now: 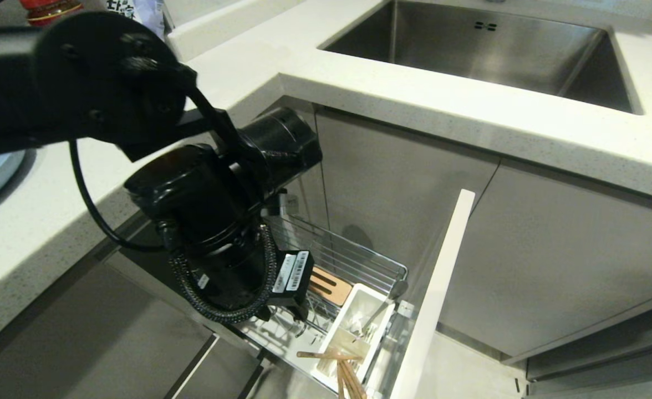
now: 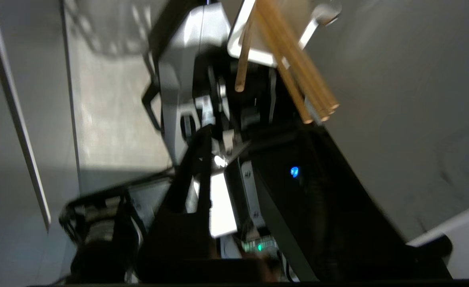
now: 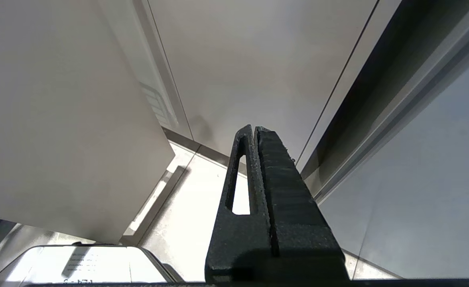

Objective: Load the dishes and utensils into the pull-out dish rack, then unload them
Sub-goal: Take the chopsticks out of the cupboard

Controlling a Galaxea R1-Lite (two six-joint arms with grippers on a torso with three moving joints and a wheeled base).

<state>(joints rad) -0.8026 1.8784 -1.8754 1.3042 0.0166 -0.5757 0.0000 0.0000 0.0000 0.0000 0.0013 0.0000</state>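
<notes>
Left end effector [image 1: 290,318], grip unclear, hangs over the pull-out dish rack [image 1: 353,260]; leaning chopsticks [image 1: 348,371] might tip out

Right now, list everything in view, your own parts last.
Chrome wire pull-out dish rack: one, silver, drawn out below the counter.
White plastic utensil caddy: one, at the rack's front end.
Thin light-wood chopsticks: several, tan, sticking out of the caddy.
Slotted wooden strip: one, tan, inside the rack.
Steel sink: one, grey, set in the counter.
White speckled countertop: one, above the rack.
Pale grey cabinet fronts: several, under the counter.
Left arm: black, reaching down over the rack.
Right end effector: black, shut, empty, parked near the cabinets.
</notes>
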